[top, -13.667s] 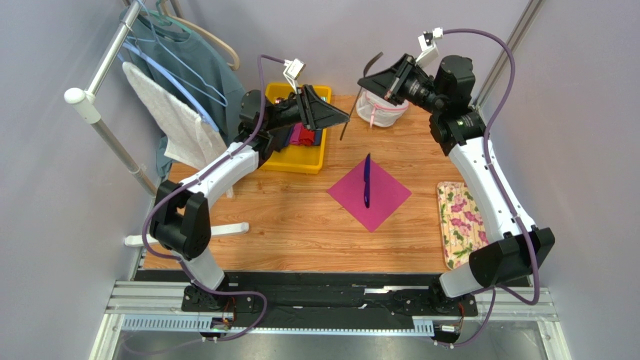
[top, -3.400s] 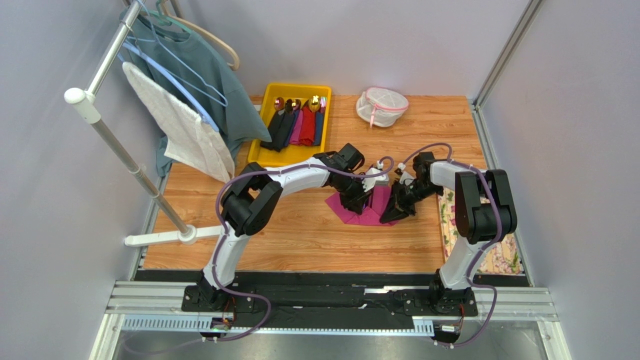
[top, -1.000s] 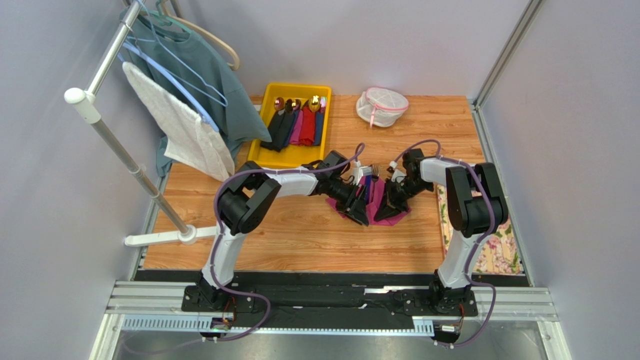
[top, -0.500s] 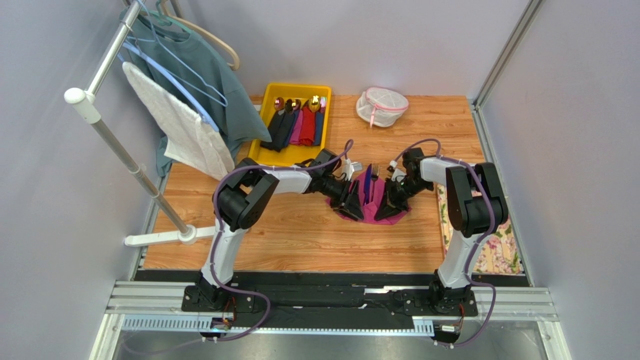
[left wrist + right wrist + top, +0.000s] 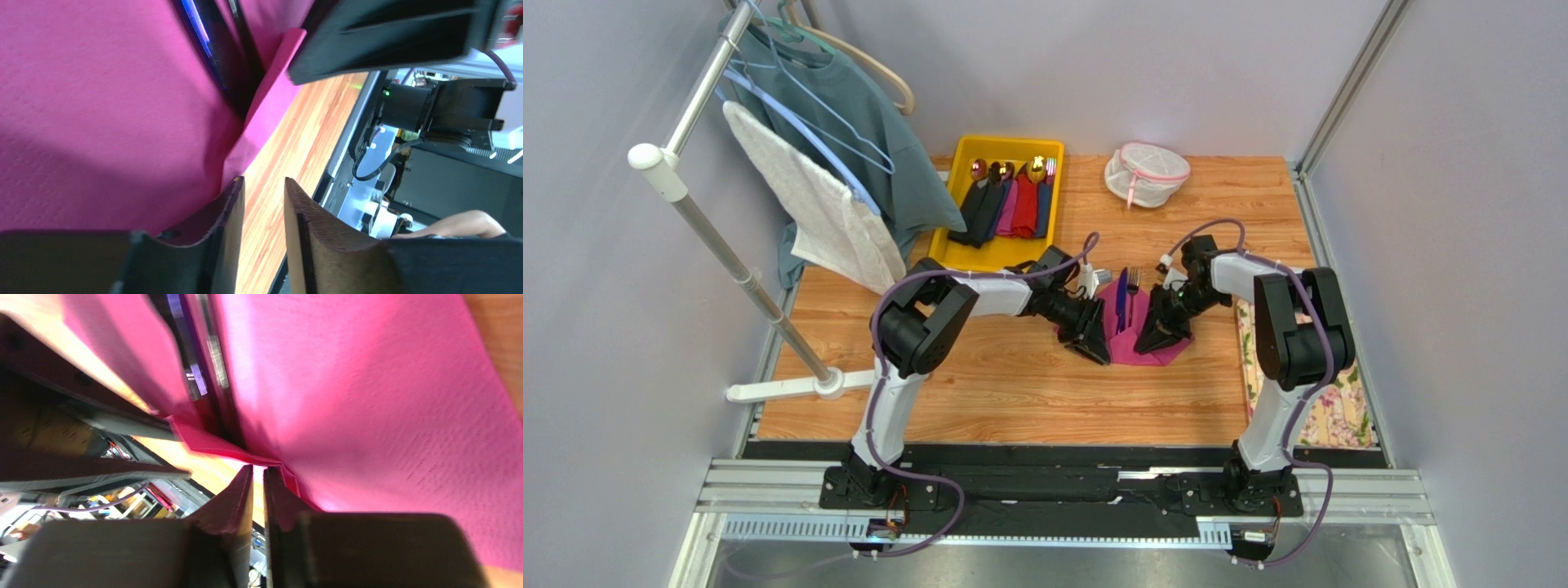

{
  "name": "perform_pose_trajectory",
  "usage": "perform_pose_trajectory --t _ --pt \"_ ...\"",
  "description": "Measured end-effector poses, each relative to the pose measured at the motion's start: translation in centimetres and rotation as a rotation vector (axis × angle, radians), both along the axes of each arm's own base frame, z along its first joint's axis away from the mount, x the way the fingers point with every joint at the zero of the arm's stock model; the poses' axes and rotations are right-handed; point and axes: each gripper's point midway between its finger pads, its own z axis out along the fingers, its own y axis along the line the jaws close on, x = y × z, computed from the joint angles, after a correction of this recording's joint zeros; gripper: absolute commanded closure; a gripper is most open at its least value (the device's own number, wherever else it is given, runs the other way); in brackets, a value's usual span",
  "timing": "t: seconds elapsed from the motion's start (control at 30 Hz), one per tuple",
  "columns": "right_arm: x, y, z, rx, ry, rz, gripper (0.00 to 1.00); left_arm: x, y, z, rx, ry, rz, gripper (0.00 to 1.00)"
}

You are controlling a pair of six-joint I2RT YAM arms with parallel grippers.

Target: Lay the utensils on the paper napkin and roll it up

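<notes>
The magenta paper napkin [image 5: 1133, 344] lies mid-table with its near side edges lifted into folds. The dark blue-black utensils [image 5: 1122, 298] lie along its middle, their far ends sticking out past it. My left gripper [image 5: 1093, 347] is low at the napkin's left edge. In the left wrist view [image 5: 263, 184] its jaws stand a little apart with only wood between them, beside the napkin [image 5: 92, 122] and utensils [image 5: 215, 55]. My right gripper [image 5: 1147, 339] is low at the near edge. In the right wrist view [image 5: 258, 468] its jaws are nearly closed at the napkin's [image 5: 368, 386] folded edge, by the utensils [image 5: 196, 361].
A yellow tray [image 5: 997, 260] with sleeved gold and silver cutlery sits at the back left. A white mesh pouch [image 5: 1146, 172] is at the back. A floral cloth [image 5: 1338, 419] lies under the right arm. A clothes rack [image 5: 689, 202] with garments stands on the left.
My left gripper has slid left off the napkin's middle to its left edge. The utensils now show between the two grippers. The right gripper has shifted slightly toward the back.
</notes>
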Motion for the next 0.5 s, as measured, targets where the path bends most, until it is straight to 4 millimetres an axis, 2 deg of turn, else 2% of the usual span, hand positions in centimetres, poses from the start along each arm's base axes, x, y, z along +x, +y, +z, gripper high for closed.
perform_pose_trajectory --t 0.1,0.17,0.27,0.33,0.4,0.5 --pt "0.5 0.1 1.4 0.012 -0.052 0.007 0.75 0.1 0.2 -0.2 0.013 0.007 0.007 0.67" --pt "0.9 0.4 2.8 0.033 -0.103 0.014 0.76 0.1 0.3 -0.3 0.016 0.01 0.009 0.68" --pt "1.2 0.9 5.0 0.079 -0.166 0.026 0.81 0.1 0.4 -0.4 0.018 0.011 0.011 0.73" --pt "1.1 1.2 6.1 0.108 -0.19 0.032 0.86 0.2 0.4 -0.5 0.021 0.013 0.014 0.82" --pt "1.0 1.5 6.6 0.131 -0.197 0.036 0.9 0.2 0.5 -0.7 0.027 0.017 0.016 0.87" --pt "0.1 1.7 6.0 0.144 -0.171 0.044 0.94 0.1 0.6 -1.0 0.032 0.028 0.017 0.89"
